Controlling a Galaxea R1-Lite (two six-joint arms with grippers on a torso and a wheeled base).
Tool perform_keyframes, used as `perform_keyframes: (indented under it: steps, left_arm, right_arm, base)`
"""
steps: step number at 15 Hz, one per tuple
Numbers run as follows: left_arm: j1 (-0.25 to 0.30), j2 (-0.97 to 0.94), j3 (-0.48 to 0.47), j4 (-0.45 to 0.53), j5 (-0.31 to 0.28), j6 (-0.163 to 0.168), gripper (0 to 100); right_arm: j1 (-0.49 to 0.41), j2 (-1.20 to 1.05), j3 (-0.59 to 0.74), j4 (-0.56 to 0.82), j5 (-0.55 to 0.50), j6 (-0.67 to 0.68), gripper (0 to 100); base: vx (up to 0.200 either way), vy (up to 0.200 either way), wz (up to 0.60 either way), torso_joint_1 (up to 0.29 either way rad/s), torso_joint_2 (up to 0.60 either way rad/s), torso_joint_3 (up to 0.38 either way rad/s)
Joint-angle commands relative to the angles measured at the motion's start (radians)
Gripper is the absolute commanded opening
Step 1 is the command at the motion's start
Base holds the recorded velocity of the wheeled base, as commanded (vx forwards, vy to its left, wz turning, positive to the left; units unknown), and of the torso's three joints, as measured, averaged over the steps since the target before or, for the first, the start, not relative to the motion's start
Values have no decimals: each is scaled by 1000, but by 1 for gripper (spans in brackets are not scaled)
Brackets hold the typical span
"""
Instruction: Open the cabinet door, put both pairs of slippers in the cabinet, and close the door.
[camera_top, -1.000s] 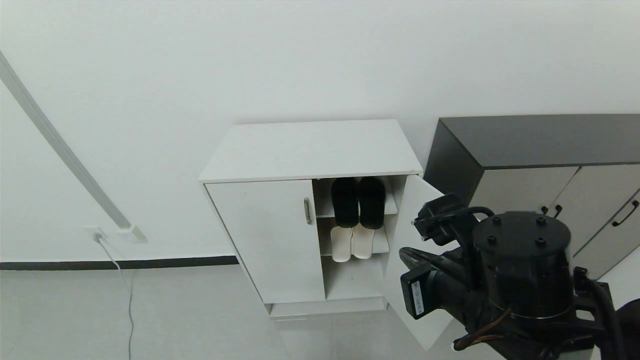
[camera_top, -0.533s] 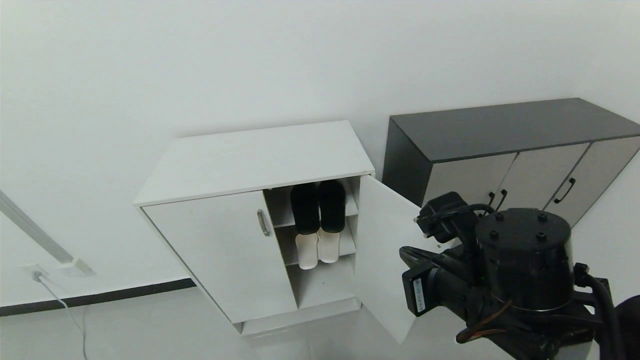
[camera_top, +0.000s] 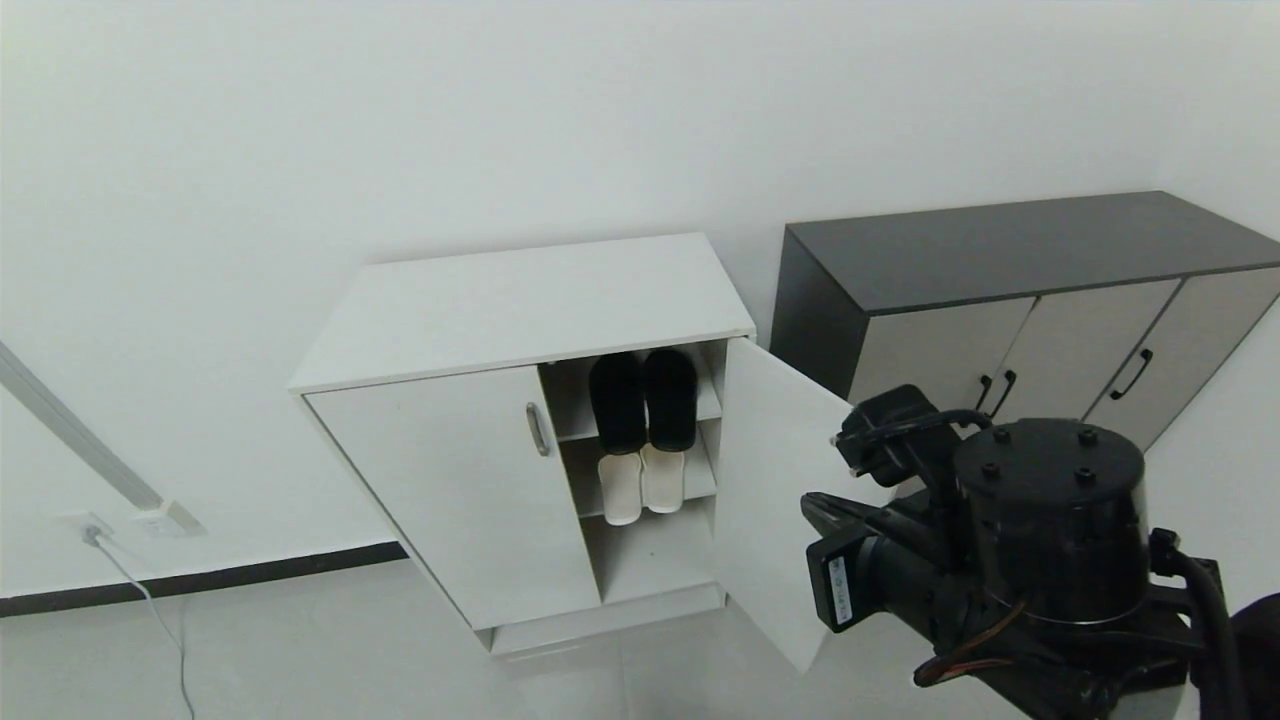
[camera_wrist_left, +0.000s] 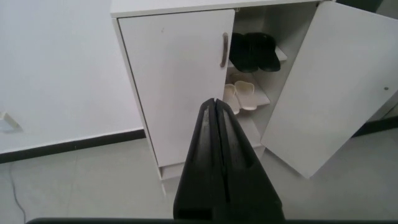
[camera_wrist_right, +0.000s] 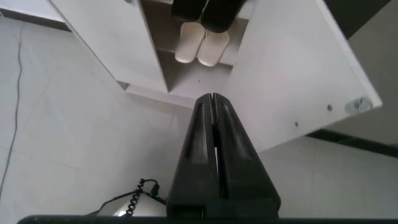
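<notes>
Closest to the wrist cameras, left gripper (camera_wrist_left: 215, 102) with jaws pressed together on nothing, held above the pale floor (camera_wrist_left: 93, 180) and aimed at the shut left door (camera_wrist_left: 180, 81) of the white cabinet (camera_top: 520, 300). Right gripper (camera_wrist_right: 213, 99) likewise with jaws pressed tight and empty, low before the open compartment, just beside the inner face of the right door (camera_top: 770, 500) without touching it. Beyond both, that right door swung wide open on its hinge side, free edge toward the robot; left door flat shut, with 1 slim metal handle (camera_top: 537, 429) upright along its inner edge. Inside the open half, 2 pairs already stored: black slippers (camera_top: 620, 400) side by side on the upper shelf, heels jutting past its front edge; white slippers (camera_top: 622, 488) side by side on the middle shelf directly below, also overhanging. Lowest compartment (camera_top: 650, 560) under them. Farther back, against the white wall (camera_top: 600, 120), a dark-topped sideboard (camera_top: 1000, 240) just right of the cabinet, doors shut. Off to the far left, a wall socket (camera_top: 90, 525) with a cable (camera_top: 150, 610) trailing to the floor.
</notes>
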Motion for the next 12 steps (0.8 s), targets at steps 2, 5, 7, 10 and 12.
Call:
perform_keyframes:
  steps: [2,5,7,10,12]
  left_arm:
    - [0,0,0,0,1,0,0]
    - [0,1,0,0,1,0,0]
    - [0,1,0,0,0,3,0]
    - [0,1,0,0,0,3,0]
    - [0,1,0,0,0,1,0]
  right_arm:
    - [-11,3,0,-1,0,0,0]
    - [-40,20,-9,-2,-6,-17,0]
    - [-105,55,-60,-1,-11,-11,0]
    - [-205,103,-113,-1,-8,-12,0]
    - [-301,170,-205,1,34,-29,0]
  base:
    - [0,0,0,0,0,0]
    - [0,0,0,0,0,0]
    - [0,0,0,0,0,0]
    - [0,0,0,0,0,0]
    - [0,0,0,0,0,0]
